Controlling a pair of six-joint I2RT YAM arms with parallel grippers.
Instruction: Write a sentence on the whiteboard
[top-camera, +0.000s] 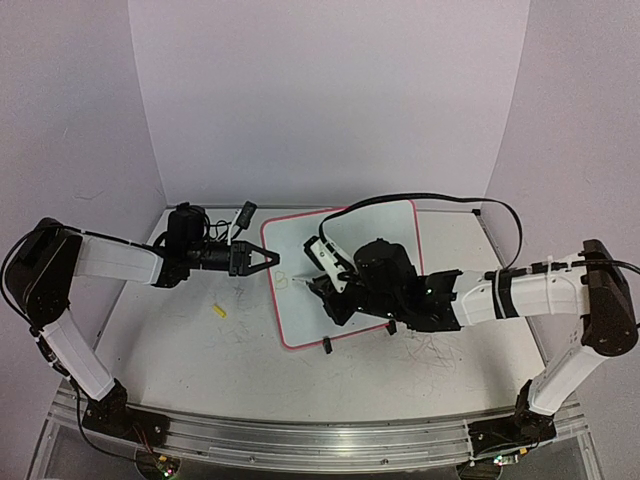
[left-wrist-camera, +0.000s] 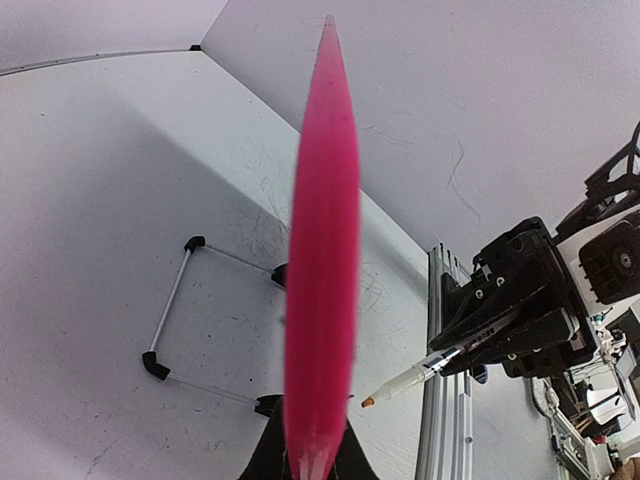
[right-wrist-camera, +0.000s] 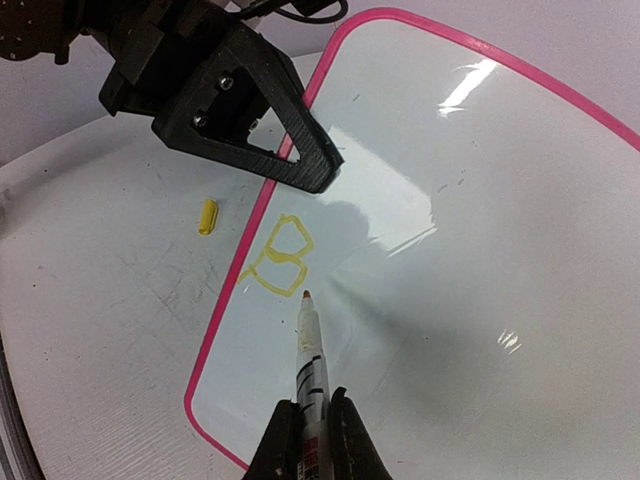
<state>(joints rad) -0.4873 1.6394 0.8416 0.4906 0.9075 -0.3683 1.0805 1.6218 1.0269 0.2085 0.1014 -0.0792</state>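
- 1 yellow letter, a "B", is all that can be read of the sentence (right-wrist-camera: 280, 262); it is written just inside the left edge of the whiteboard (right-wrist-camera: 480, 250).
- The whiteboard is seen on the table (top-camera: 180, 340) between the 2 arms, its pink rim turned at a slant to the table's edges.
- The left pincer (top-camera: 270, 260) is closed on the whiteboard's left rim; in the left wrist view the pink edge is seen edge-on, running up from between the 2 fingers.
- The right pincer (right-wrist-camera: 312, 420) is clamped narrowly on a white marker (right-wrist-camera: 310, 360), which is held over the board from the near side.
- The marker's orange-brown tip is pointed at the board just below and to the right of the "B"; whether the surface is touched cannot be told.
- 1 small yellow cap (right-wrist-camera: 207, 216) is seen lying on the table, left of the whiteboard and apart from its rim.
- 2 small black clips are seen at the board's near edge in the top view.
- Grey scribble marks are spread over the table near the right arm.
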